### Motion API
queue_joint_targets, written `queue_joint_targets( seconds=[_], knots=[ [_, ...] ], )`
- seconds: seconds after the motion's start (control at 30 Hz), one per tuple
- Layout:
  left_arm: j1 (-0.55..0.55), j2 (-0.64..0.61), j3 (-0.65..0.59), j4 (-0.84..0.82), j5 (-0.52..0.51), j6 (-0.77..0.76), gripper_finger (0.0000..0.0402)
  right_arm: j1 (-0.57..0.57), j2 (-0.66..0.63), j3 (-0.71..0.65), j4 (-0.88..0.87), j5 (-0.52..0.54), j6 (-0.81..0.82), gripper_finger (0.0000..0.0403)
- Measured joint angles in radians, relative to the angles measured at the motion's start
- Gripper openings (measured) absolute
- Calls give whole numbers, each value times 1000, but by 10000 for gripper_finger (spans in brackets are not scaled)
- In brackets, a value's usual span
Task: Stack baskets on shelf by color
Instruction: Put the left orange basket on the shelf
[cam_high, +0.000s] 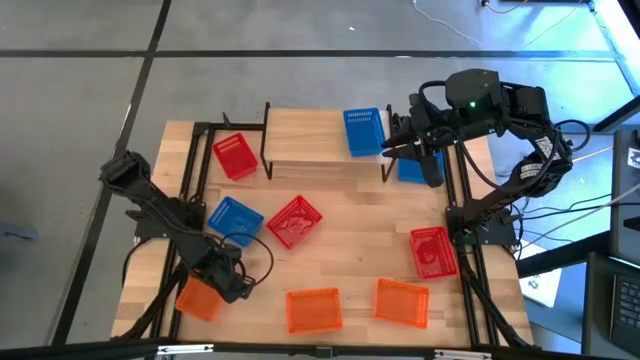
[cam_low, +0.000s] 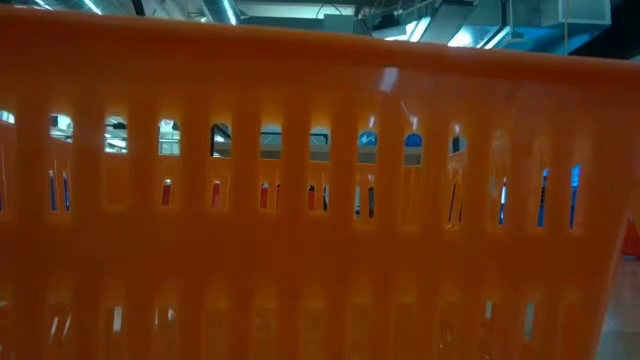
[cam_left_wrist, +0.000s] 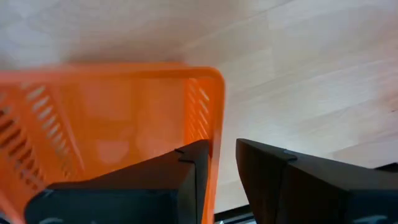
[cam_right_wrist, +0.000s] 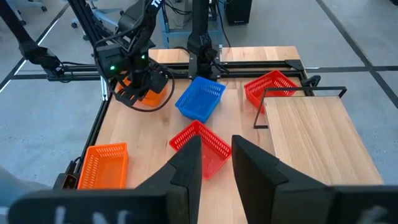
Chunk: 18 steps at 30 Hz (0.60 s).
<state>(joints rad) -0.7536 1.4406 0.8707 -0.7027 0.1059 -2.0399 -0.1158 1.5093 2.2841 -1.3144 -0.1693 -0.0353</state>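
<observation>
Your left hand (cam_left_wrist: 217, 171) sits at the counter's (cam_high: 350, 255) front left corner, fingers straddling the wall of an orange basket (cam_left_wrist: 112, 118), one inside, one outside, not yet clamped on it. Moving right, a blue basket (cam_high: 234, 217) and a red basket (cam_high: 294, 221) crowd close by. Your right hand (cam_right_wrist: 216, 155) hovers over the shelf's (cam_high: 315, 140) right end, fingers apart and holding nothing, beside another blue basket (cam_high: 364, 131).

floor (cam_high: 80, 110): grey, dark seams | ceiling lights (cam_low: 230, 12): blue-white strips
</observation>
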Motion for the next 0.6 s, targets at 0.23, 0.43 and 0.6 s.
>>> queue_joint_targets(
  seconds=[0.23,0.43,0.6],
  knots=[
    [-3,0,0,-25,0,0,75,0,0,0,0,0,0,86],
    [-25,9,0,-4,-49,0,75,0,0,0,0,0,0,86],
    [-26,52,0,3,-73,5,75,0,0,0,0,0,0,86]
  ],
)
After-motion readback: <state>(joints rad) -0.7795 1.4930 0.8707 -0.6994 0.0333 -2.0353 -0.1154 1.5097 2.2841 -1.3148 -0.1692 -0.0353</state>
